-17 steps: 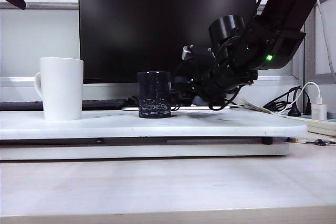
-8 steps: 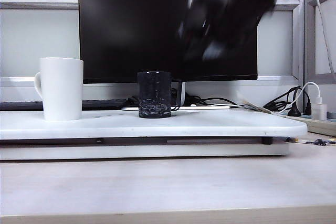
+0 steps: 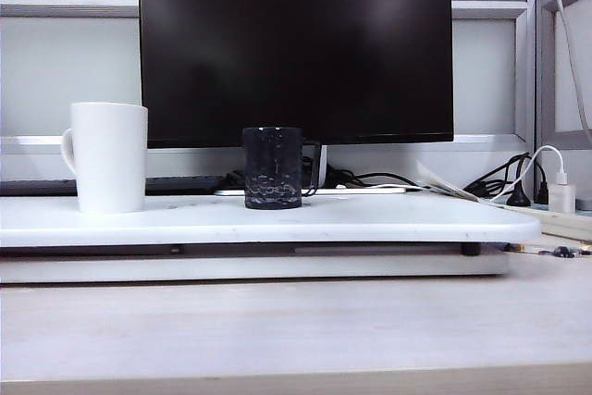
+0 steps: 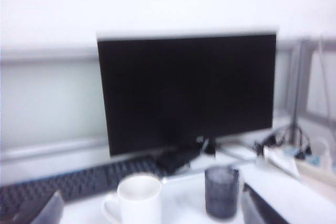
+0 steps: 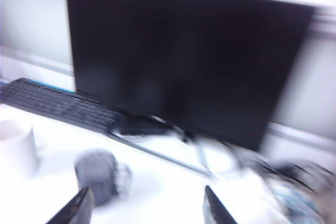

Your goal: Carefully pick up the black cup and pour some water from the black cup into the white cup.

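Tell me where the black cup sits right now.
In the exterior view, the black cup stands upright mid-board, before the monitor, right of the white cup, clear of both grippers.

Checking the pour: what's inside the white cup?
Left wrist view shows only the white cup's pale, blurred interior; water can't be made out. Both grippers, left and right, hang open above the cups.

2 cups (image 3: 109, 156) (image 3: 272, 167), 1 monitor (image 3: 296, 48)
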Robot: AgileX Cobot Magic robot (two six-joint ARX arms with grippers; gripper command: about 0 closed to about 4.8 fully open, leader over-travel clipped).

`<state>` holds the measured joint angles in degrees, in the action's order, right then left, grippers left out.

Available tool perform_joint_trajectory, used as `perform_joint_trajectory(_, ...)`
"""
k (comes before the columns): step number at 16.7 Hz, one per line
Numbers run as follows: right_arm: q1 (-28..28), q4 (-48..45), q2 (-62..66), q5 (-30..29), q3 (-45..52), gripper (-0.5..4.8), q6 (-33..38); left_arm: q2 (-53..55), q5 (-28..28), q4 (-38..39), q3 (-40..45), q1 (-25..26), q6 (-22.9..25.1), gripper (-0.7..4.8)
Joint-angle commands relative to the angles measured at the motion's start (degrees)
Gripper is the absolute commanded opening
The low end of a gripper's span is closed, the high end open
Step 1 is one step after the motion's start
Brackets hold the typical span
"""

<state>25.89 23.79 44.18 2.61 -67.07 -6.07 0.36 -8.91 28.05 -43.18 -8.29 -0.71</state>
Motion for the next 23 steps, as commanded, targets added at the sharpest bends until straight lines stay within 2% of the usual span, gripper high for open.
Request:
perform_joint_trajectory(1,0.46,8.44,-19.67,0.28,6.34,2.61,0.61,1.25,-3.37,9.84,-3.45,0.33,-2.36,4.79)
perform_joint_trajectory(2,0.22,11.8,-26.91,0.37,10.27,2.61,2.84,1.18,-4.2,12.15,-2.62,0.35,-2.36,4.79)
perform_joint_trajectory(3,0.09,13.92,-37.97,0.42,19.15,2.61,5.81,0.98,-3.96,15.15,-0.26,0.39,-2.38,4.79)
perform_joint_trajectory(5,0.42,8.68,-44.04,-1.36,29.11,2.62,8.48,1.01,-3.8,13.53,4.42,0.48,-2.4,4.79)
perform_joint_trajectory(7,0.11,4.17,-40.5,-4.55,34.21,2.61,13.2,0.79,-3.85,9.4,10.16,0.52,-3.43,4.79)
perform_joint_trajectory(8,0.2,-2.34,-37.97,-7.63,37.55,2.61,14.58,1.38,-3.76,6.23,13.4,0.5,-4.46,4.79)
perform_joint_trajectory(10,0.35,-21.03,-30.58,-8.79,46.77,2.61,14.71,1.33,-4.24,-1.18,21.33,0.48,-9.51,4.79)
perform_joint_trajectory(12,0.37,-28.5,-25.07,-8.74,52.33,2.61,14.73,1.22,-4.2,-2.97,26.23,0.5,-11.96,4.79)
perform_joint_trajectory(15,0.39,-29.29,-20.13,-8.76,57.35,2.6,14.69,1.22,-2.99,-8.07,32.22,0.46,-13.03,4.79)
perform_joint_trajectory(17,0.31,-30.36,-19.41,-7.45,60.67,2.38,14.69,1.2,-1.92,-11.21,35.76,0.46,-14.14,4.79)
perform_joint_trajectory(19,0.31,-31.78,-19.41,-7.15,64.11,2.38,14.71,1.2,-1.2,-11.67,38.23,0.46,-14.36,4.79)
perform_joint_trajectory(21,0.31,-31.3,-19.47,-3.82,66.86,2.37,14.69,1.18,-1.16,-11.76,40.41,0.48,-14.27,4.79)
perform_joint_trajectory(22,0.2,-29.73,-19.45,1.33,66.82,1.33,14.64,1.2,0.24,-12.7,40.72,0.52,-12.61,3.56)
perform_joint_trajectory(23,0.11,-29.94,-19.45,5.4,66.82,0.56,14.6,1.18,1.66,-14.43,40.89,0.52,-10.75,2.16)
